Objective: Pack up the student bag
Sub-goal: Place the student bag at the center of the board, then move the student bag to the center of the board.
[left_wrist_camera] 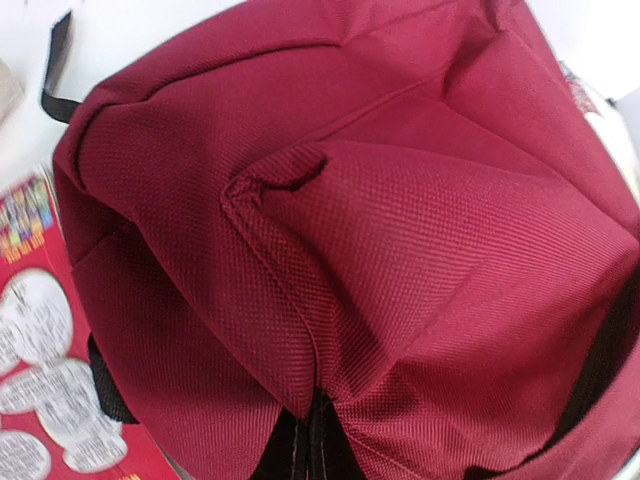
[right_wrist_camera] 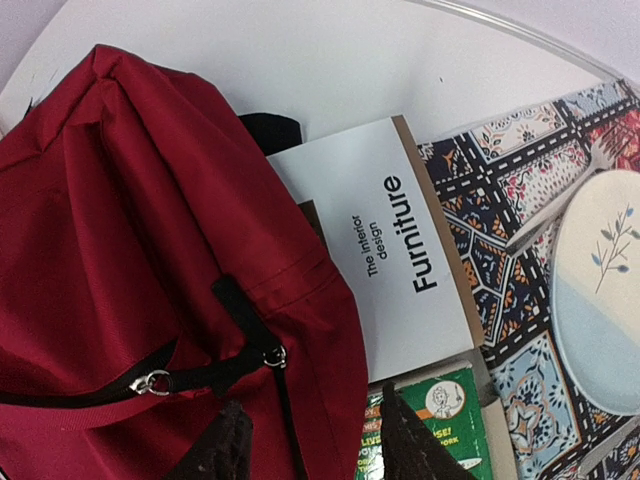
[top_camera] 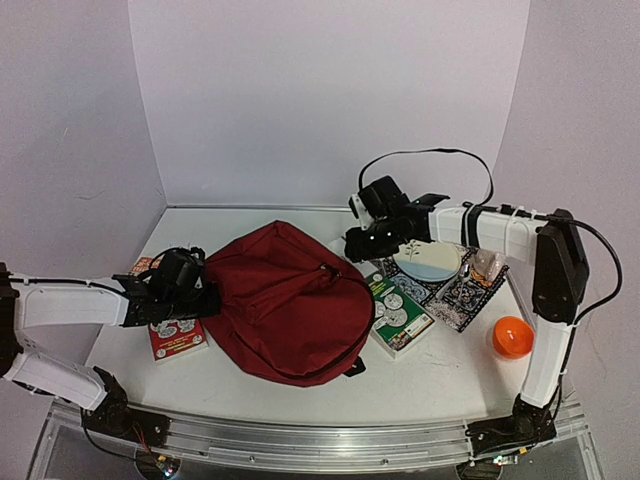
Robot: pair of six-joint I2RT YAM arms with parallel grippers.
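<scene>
Bag [top_camera: 290,300]: soft, limp cloth, likely light. My left gripper [left_wrist_camera: 310,450] pinches a fold; my right gripper [right_wrist_camera: 320,445] stands spread near its black strap [right_wrist_camera: 240,310], holding nothing.

Flanking the student bag [top_camera: 290,300], left arm [top_camera: 60,305] and right arm [top_camera: 490,230] have white links and black joints; a black cable [top_camera: 450,153] loops right of it.

Lab test booth: white table [top_camera: 250,385], metal mounting rail [top_camera: 320,440] (plain white backdrop [top_camera: 330,100] all round).
</scene>
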